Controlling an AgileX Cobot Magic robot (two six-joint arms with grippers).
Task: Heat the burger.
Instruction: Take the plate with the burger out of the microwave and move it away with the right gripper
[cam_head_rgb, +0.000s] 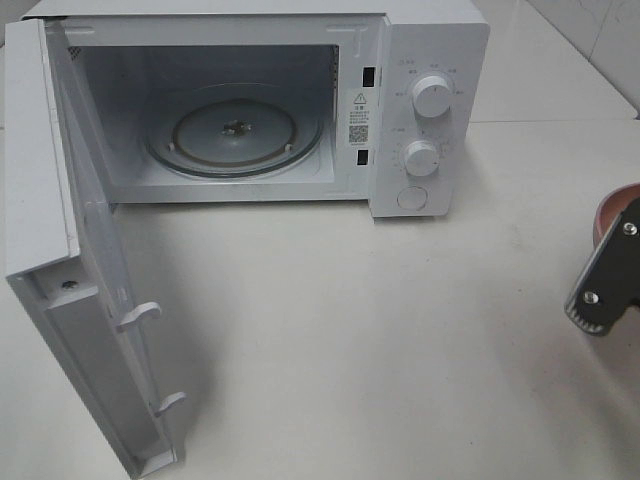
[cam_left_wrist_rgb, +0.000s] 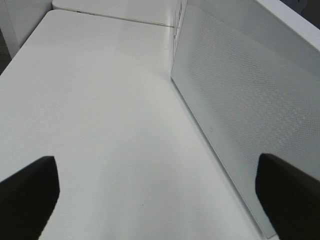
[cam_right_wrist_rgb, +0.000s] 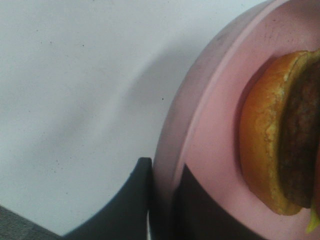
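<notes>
The burger (cam_right_wrist_rgb: 280, 145) lies on its side on a pink plate (cam_right_wrist_rgb: 215, 125), showing a golden-brown bun and a dark patty; only the right wrist view shows it. My right gripper (cam_right_wrist_rgb: 165, 195) is shut on the plate's rim, one finger above and one below. In the high view this gripper (cam_head_rgb: 618, 240) sits at the far right edge with a sliver of the plate (cam_head_rgb: 612, 208) behind it. My left gripper (cam_left_wrist_rgb: 155, 200) is open and holds nothing, high over the table beside the outer face of the microwave door (cam_left_wrist_rgb: 240, 100). The high view does not show it.
A white microwave (cam_head_rgb: 420, 60) stands at the back with its door (cam_head_rgb: 90, 280) swung wide open to the left. Its glass turntable (cam_head_rgb: 235, 135) is bare. Two knobs (cam_head_rgb: 432, 97) and a button are on its right panel. White table (cam_head_rgb: 350, 330) spreads in front.
</notes>
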